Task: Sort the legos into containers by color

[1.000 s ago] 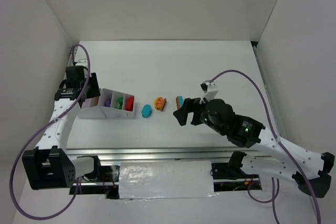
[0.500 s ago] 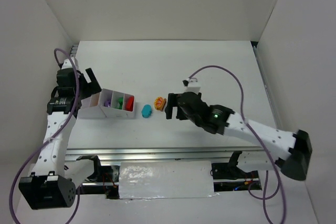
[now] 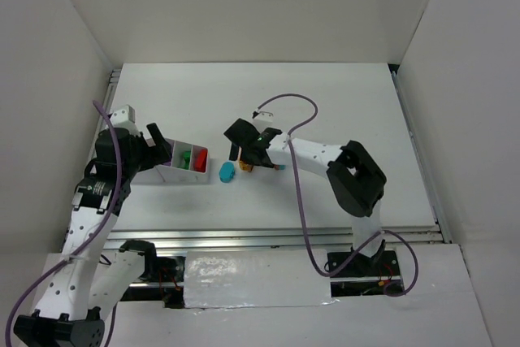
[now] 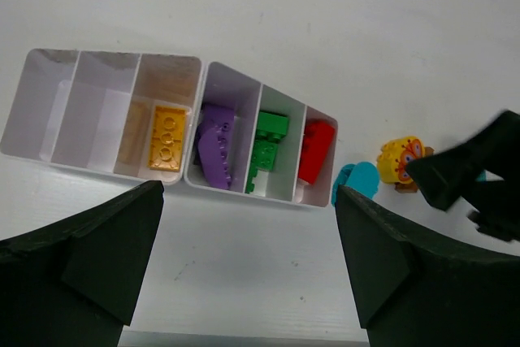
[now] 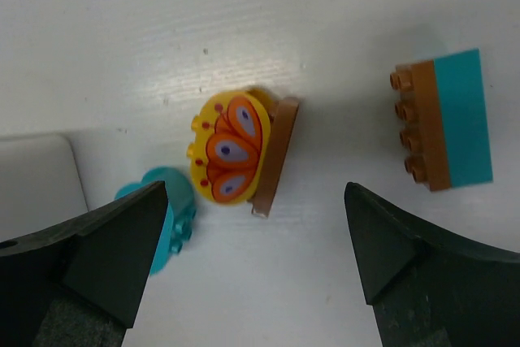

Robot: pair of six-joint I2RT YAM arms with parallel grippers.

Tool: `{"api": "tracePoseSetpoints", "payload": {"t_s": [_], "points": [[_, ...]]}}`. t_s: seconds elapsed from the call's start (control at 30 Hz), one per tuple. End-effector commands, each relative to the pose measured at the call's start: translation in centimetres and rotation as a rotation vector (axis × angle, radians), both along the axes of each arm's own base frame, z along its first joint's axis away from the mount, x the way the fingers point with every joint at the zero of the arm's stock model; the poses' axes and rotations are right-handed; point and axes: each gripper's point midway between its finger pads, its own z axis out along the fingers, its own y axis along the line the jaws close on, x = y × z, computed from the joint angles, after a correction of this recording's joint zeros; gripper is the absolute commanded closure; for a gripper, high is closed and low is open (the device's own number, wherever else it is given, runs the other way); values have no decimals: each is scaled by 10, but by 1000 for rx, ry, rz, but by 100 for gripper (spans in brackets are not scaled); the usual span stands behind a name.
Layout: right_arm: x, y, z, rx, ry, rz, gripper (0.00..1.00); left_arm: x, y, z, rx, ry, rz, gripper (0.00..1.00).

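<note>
The white containers tray (image 4: 107, 170) (image 3: 201, 176) holds an orange-yellow lego (image 4: 168, 137), a purple one (image 4: 215, 145), green ones (image 4: 266, 148) and a red one (image 4: 317, 150), each in its own compartment. Its two left compartments are bare. On the table lie a teal oval lego (image 5: 166, 217) (image 3: 227, 172), a yellow-orange oval on a brown base (image 5: 230, 148) (image 3: 246, 166) and a teal-and-brown studded brick (image 5: 451, 129). My right gripper (image 5: 256, 225) (image 3: 248, 154) hovers open over the yellow-orange oval. My left gripper (image 4: 248, 225) (image 3: 160, 149) hangs open above the tray's left part, holding nothing.
White walls enclose the table on the left, back and right. The right arm (image 3: 325, 156) stretches across the middle of the table, its cable (image 3: 296, 193) trailing to the front edge. The arm bases sit along the near rail (image 3: 260, 241).
The right arm has swung left from beside the teal-and-brown brick to over the yellow-orange oval. The left gripper has opened and shifted a little right along the tray's left end.
</note>
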Motion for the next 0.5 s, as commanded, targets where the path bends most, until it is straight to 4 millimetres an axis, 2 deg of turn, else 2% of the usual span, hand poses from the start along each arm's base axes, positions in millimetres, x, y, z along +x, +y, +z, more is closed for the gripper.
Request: {"api": "tracePoseSetpoints", "payload": {"t_s": [0.0, 0.03, 0.2, 0.3, 0.4, 0.43, 0.47], "points": [[22, 5, -1, 3, -4, -65, 4, 1, -7, 11, 22, -41, -21, 0], [26, 8, 1, 8, -7, -66, 4, 1, -8, 10, 24, -33, -28, 0], [36, 4, -29, 4, 51, -71, 9, 1, -15, 9, 17, -28, -56, 1], [34, 7, -43, -3, 88, -50, 18, 1, -16, 9, 13, -29, -64, 1], [24, 7, -58, 5, 127, -29, 32, 1, -16, 9, 12, -27, -62, 1], [21, 8, -59, 19, 136, -22, 42, 1, -16, 10, 12, -30, -64, 1], [23, 11, -54, 48, 117, -20, 45, 1, -17, 10, 11, -30, -69, 0]]}}
